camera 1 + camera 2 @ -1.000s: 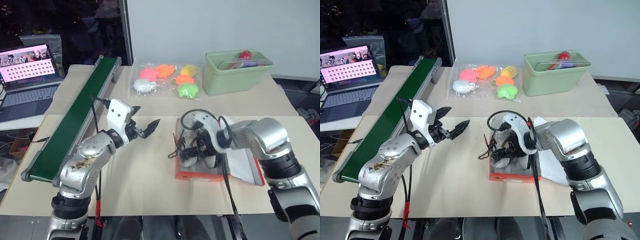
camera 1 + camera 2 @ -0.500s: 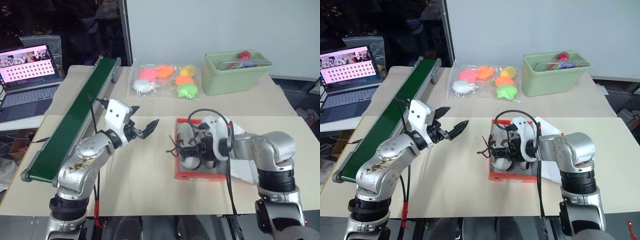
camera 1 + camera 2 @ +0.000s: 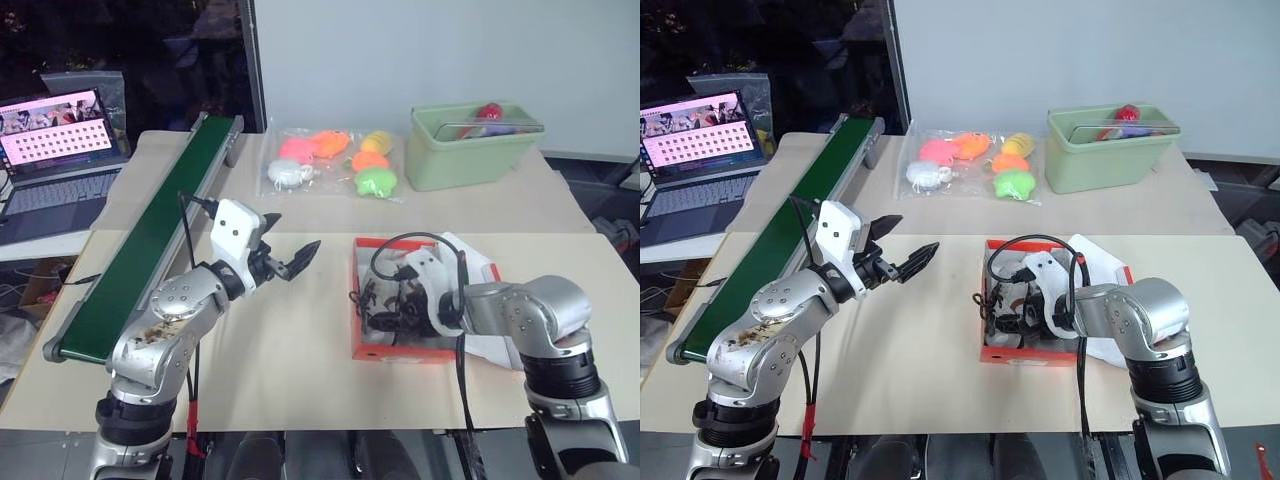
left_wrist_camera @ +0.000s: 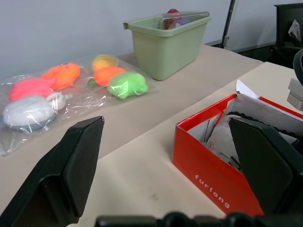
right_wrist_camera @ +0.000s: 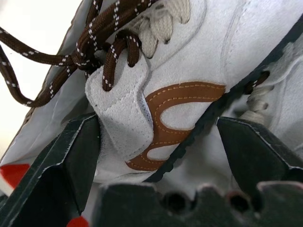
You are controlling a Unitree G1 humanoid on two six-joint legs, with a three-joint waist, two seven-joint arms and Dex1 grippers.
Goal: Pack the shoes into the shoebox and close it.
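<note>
We find the right gripper (image 3: 1018, 308) down inside the shoebox (image 3: 992, 349), fingers spread either side of the shoes (image 5: 180, 94) lying there. The left gripper (image 3: 290, 262) hangs open above the table (image 3: 280, 370), well apart from the box.

Table (image 3: 290, 370): beige top. Green conveyor belt (image 3: 150, 235) runs along its left side. Clear bag of soft toys (image 3: 330, 160), pink, orange, yellow, green and white, lies at the far edge. Pale green tub (image 3: 472, 145) stands just beside the bag, something red inside. Open laptop (image 3: 55, 145) sits on a separate surface, far left.
</note>
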